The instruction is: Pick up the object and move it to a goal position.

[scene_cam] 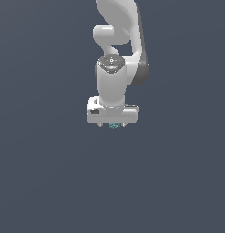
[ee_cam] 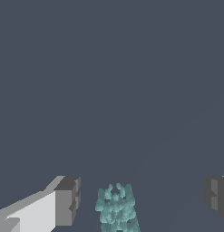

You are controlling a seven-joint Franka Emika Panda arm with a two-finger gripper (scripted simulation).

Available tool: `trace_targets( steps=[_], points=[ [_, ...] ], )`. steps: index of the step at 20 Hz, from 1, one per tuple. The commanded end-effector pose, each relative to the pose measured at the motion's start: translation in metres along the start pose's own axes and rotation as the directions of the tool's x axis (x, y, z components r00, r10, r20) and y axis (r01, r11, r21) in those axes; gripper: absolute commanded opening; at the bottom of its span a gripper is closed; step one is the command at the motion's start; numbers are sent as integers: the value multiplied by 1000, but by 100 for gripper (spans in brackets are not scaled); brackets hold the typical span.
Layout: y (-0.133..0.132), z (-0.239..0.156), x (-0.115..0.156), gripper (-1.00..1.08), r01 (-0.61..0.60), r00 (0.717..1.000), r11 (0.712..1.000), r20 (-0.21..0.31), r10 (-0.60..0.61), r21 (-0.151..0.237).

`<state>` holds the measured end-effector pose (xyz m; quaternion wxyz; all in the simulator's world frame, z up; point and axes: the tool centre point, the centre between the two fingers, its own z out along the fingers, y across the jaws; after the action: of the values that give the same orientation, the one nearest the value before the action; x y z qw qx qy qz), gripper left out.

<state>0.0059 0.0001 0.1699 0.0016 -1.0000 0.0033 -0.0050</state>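
Observation:
The object (scene_cam: 115,125) is a tiny teal-green knobbly cluster, seen just under the white gripper's body in the exterior view. In the wrist view the object (ee_cam: 115,208) lies between the two grey fingertips, with a clear gap on each side. The gripper (scene_cam: 113,124) is open, its jaws wide apart and touching nothing. In the wrist view the gripper (ee_cam: 140,199) shows one finger pad (ee_cam: 68,199) on one side and the other pad (ee_cam: 216,195) at the frame's edge. Whether the object rests on the floor is not plain from the exterior view.
The white Panda arm (scene_cam: 115,68) hangs down from the top of the exterior view. The ground (scene_cam: 50,182) is a plain dark grey-blue surface all around. No goal marker shows.

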Motion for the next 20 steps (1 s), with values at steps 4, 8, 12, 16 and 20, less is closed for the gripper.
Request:
trace_targets(
  steps=[4,8,12,16,20],
  points=[
    [3,0,0,100,-4,1000,1000,1,4,-4],
    [16,-1,-2,100,-21,1000,1000,6,21,-19],
    [20,-2,-1,100,-27,1000,999,7,27,-24],
    [18,0,-4,100,-21,1000,1000,7,21,-22],
    [16,7,-11,100,-6,1000,1000,7,7,-20]
  ],
)
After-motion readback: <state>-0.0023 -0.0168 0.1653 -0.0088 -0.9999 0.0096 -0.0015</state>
